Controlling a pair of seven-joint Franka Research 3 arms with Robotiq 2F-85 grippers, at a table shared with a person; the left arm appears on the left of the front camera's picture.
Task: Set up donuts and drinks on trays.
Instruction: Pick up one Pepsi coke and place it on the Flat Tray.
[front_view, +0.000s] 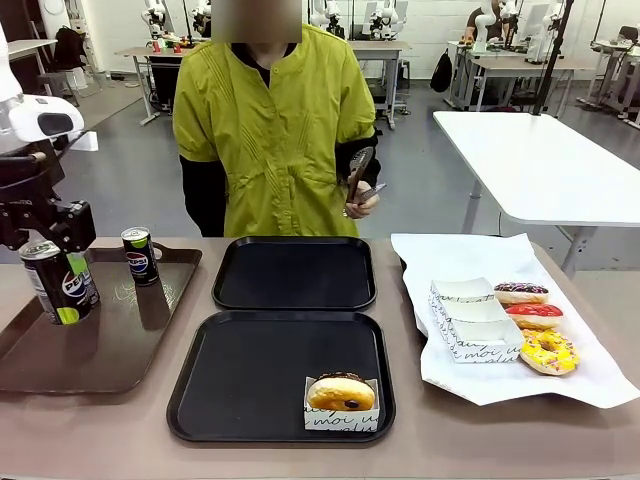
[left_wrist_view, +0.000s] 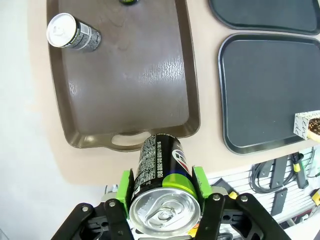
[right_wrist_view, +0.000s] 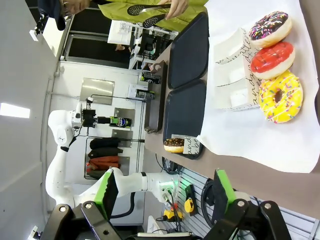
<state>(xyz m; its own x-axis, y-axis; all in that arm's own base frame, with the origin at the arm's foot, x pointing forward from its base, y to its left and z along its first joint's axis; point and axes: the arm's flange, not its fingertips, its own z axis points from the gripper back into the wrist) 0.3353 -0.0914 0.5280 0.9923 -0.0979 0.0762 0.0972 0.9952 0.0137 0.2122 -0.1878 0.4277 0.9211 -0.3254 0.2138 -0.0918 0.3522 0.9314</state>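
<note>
My left gripper (front_view: 52, 248) is shut on a dark Pepsi can (front_view: 60, 286), holding it upright well above a glossy brown tray (front_view: 110, 350). In the left wrist view the green pads clamp that can (left_wrist_view: 162, 175) on both sides. Two more cans stand on the brown tray. Two black trays lie mid-table. The far one (front_view: 295, 272) is bare, and the near one (front_view: 250, 375) carries a chocolate-topped donut (front_view: 341, 392) in a white paper holder. My right gripper (right_wrist_view: 165, 192) is open and holds nothing, off the table's right end.
White paper (front_view: 470, 375) at the right holds a sprinkled chocolate donut (front_view: 521, 292), a red one (front_view: 535, 315), a yellow one (front_view: 549, 352) and empty paper holders (front_view: 470, 318). A person in a yellow-green jacket stands at the far side holding tongs (front_view: 360, 172).
</note>
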